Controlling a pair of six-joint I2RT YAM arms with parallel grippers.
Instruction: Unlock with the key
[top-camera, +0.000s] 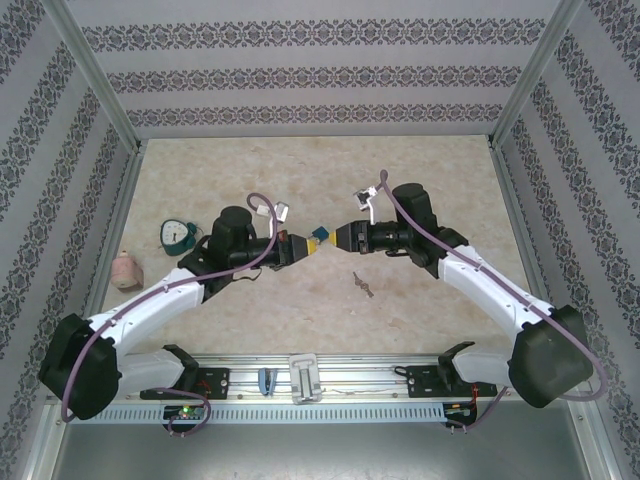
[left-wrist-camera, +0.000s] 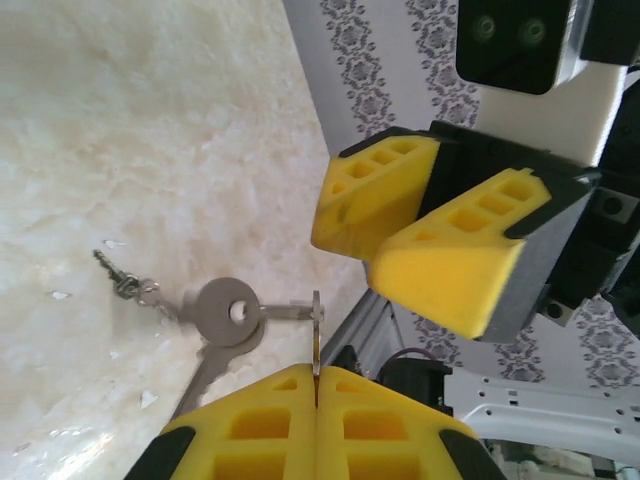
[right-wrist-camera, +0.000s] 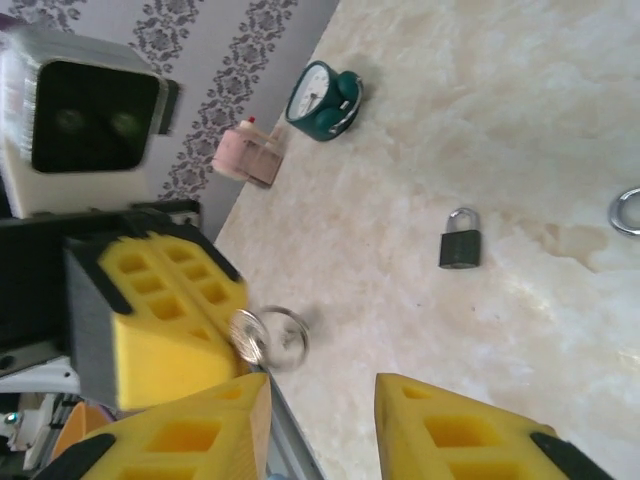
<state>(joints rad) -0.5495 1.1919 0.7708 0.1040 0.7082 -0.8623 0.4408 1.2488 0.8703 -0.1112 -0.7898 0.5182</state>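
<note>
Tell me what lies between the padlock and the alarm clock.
Nothing: the right wrist view shows bare table between padlock and alarm clock.

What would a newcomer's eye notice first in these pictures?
The left gripper and right gripper, yellow-fingered, meet tip to tip over the middle of the table. The left is shut on a thin metal ring; the right stands open. A black padlock lies on the table nearby.

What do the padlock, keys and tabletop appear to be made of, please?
The padlock has a dark matte body, probably painted metal, and a shiny steel-looking shackle. The keys look like bare silvery metal with a dull sheen. The tabletop is cream-marbled and slightly glossy, possibly stone or printed laminate.
</note>
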